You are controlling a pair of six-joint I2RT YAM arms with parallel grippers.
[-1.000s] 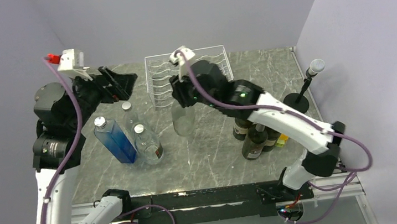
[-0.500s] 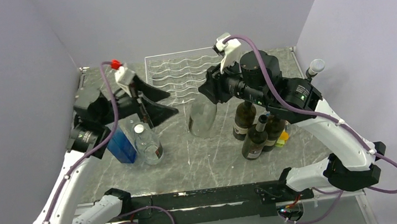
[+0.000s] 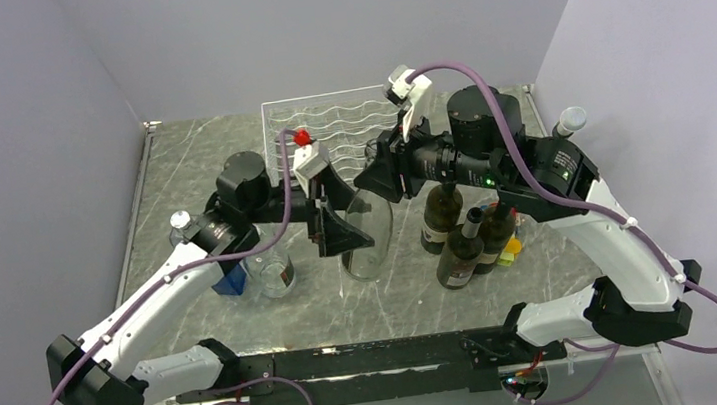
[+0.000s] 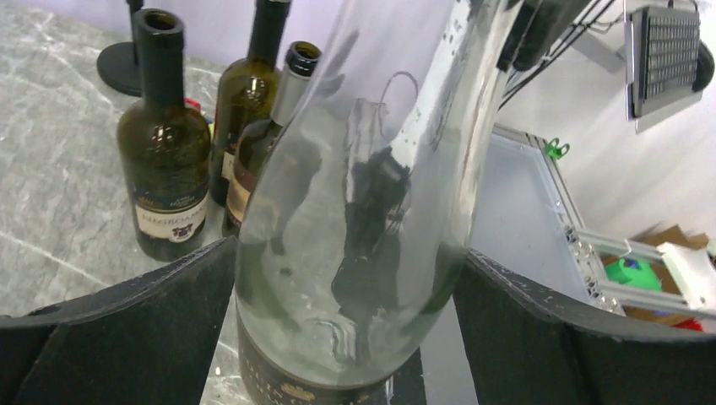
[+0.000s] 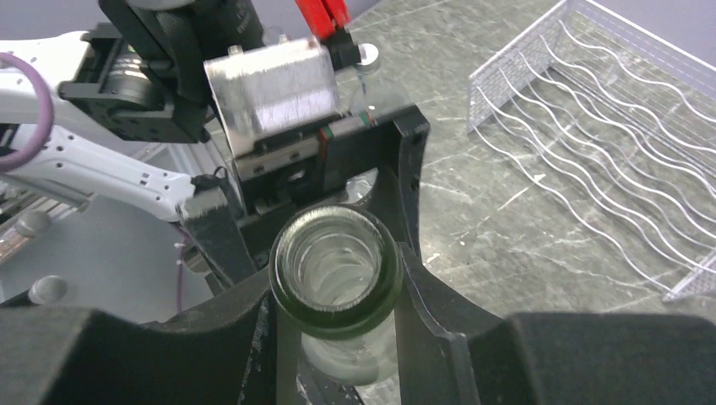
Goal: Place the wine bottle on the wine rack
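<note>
Pinching the clear wine bottle (image 4: 355,211) tight by the neck in right gripper (image 5: 336,283), straddling its body with left gripper (image 4: 346,325) spread wide, wine rack (image 3: 336,124) well beyond both jaws. Could slip or swing if closed off-centre on slick glass, knocking dark bottles (image 4: 165,169) just past the left jaws. Counted: one rack, one held bottle, three dark bottles, one blue bottle (image 3: 230,279).

walls: back wall (image 3: 316,26), left wall (image 3: 17,148) and right wall (image 3: 658,30), plain pale lilac, closing three sides | table (image 3: 189,160): grey marble-look top with light veins, far edge against the back wall | near edge: black rail (image 3: 381,356) runs along it | light: soft, even, only weak shadows
</note>
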